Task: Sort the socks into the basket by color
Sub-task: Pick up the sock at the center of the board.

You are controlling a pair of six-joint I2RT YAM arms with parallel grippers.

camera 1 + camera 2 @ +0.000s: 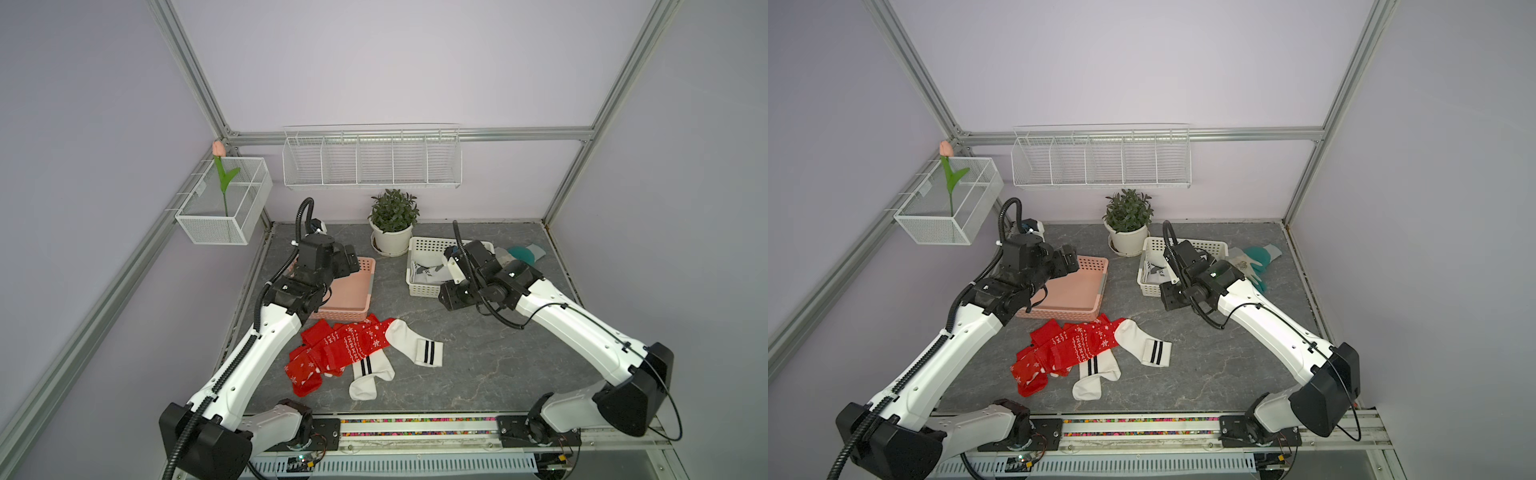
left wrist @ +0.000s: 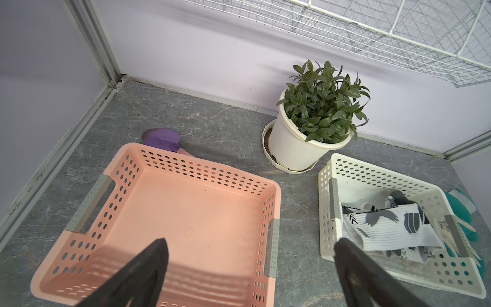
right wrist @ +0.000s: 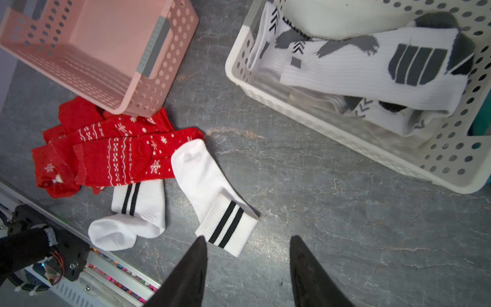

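Top views: pile of red snowflake-patterned fabric socks (image 1: pixel 332 353) on grey marbled desk (image 1: pixel 478 365), just in front of pink perforated plastic basket (image 1: pixel 353 299). Two white socks with black double stripes (image 1: pixel 415 345) touching the pile, one partly under it. White perforated plastic basket (image 1: pixel 428 245) off to the right, holding white socks with grey and black patterns (image 1: pixel 428 272). Teal-and-white gloves (image 1: pixel 1260 255) just beside it. Green plant in white pot (image 1: pixel 1127 239) at the back between the baskets.

Left wrist: left hand (image 2: pixel 251 240) released, fingers wide apart, holding nothing, hovering over near edge of pink basket. Purple rounded object (image 2: pixel 162 138) behind that basket.

Right wrist: right hand (image 3: pixel 247 239) released, fingers apart, holding nothing, above bare desk near cuff of one black-striped white sock. Red pile against pink basket's corner.
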